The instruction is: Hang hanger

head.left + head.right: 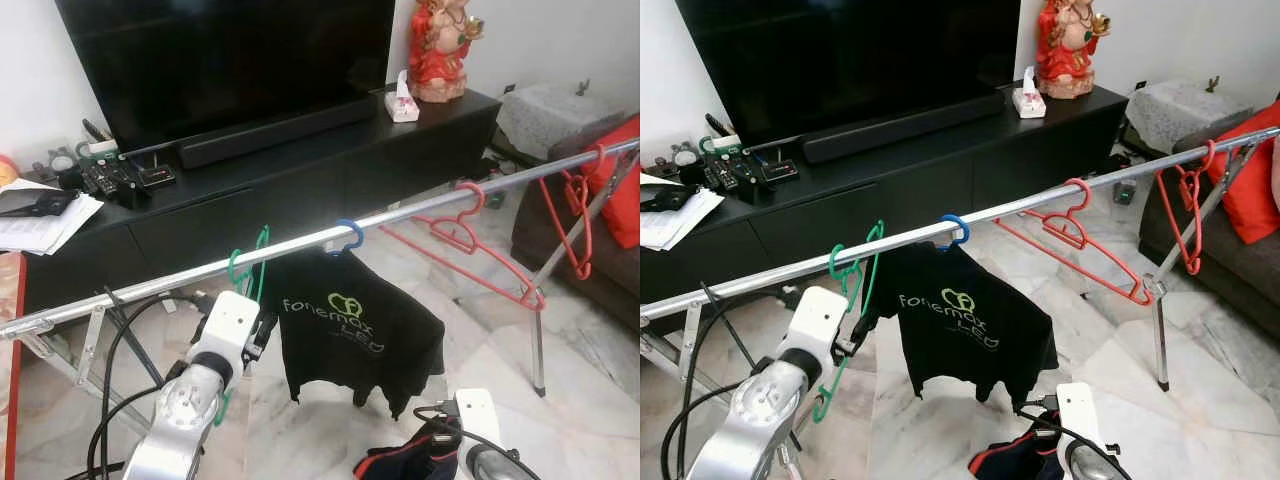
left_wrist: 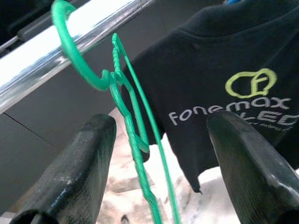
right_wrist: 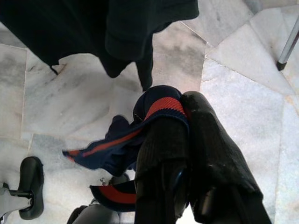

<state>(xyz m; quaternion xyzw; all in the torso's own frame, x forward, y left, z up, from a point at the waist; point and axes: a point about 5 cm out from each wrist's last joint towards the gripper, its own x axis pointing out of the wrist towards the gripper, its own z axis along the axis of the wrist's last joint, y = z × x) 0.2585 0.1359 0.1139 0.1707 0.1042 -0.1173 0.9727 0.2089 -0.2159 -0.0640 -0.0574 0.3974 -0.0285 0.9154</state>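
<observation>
A green hanger [image 1: 246,268] hangs by its hook on the silver rail [image 1: 150,286] of a drying rack. My left gripper [image 2: 156,154] is open, its two black fingers on either side of the hanger's wire body [image 2: 135,140], just below the rail. A black printed T-shirt [image 1: 350,330] hangs on a blue hanger [image 1: 350,237] right beside it. Low at the front, my right gripper [image 3: 184,140] is shut on a navy and red garment [image 3: 121,144] above the marble floor.
Red hangers [image 1: 470,235] [image 1: 578,215] hang further right along the rail. Behind the rack stands a black TV cabinet [image 1: 300,180] with a television, a soundbar and clutter. A sofa with a red cushion [image 1: 625,190] is at the right. A rack leg [image 1: 537,345] stands on the floor.
</observation>
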